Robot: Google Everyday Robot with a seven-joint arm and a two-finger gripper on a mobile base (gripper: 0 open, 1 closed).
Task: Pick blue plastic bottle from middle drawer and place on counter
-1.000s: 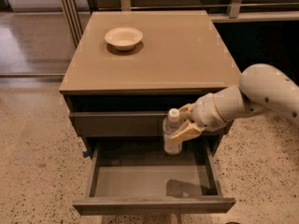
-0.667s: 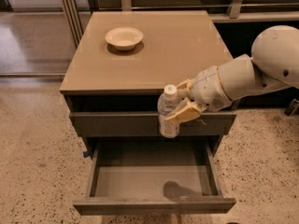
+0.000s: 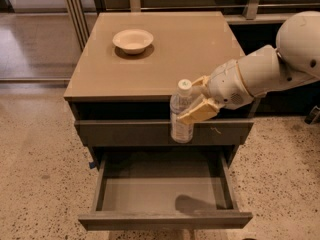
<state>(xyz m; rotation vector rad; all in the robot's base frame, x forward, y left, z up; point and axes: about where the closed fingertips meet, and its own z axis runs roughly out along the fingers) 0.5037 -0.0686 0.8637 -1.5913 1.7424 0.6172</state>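
Arm (image 3: 270, 69) position differs from a second ago: it has risen almost straight up, carrying the gripper (image 3: 193, 100) up out of the drawer zone. The gripper now hangs in front of the cabinet, just above counter (image 3: 190, 49) height, jaws clamped on the bottle (image 3: 181, 120), one tan finger near the neck and one across the body. The bottle, upright with a slight tilt, has climbed with it. Its base is clear of the middle drawer (image 3: 150, 194) and it sits in front of the closed drawer front (image 3: 125, 133) above, cap above the counter lip.

Judgement: pick is done, lift is partly done; more height is needed before the bottle can pass over the edge.

Surroundings:
- Counter is wide, with bare surface at the near right corner beside the gripper.
- Middle drawer is pulled fully out, floor bare but for a shadow.
- Bowl (image 3: 133, 40) rests at the back left of the counter, well apart from the bottle.

Obstruction: the counter lip itself; the bottle base could catch it if moved inward too early.
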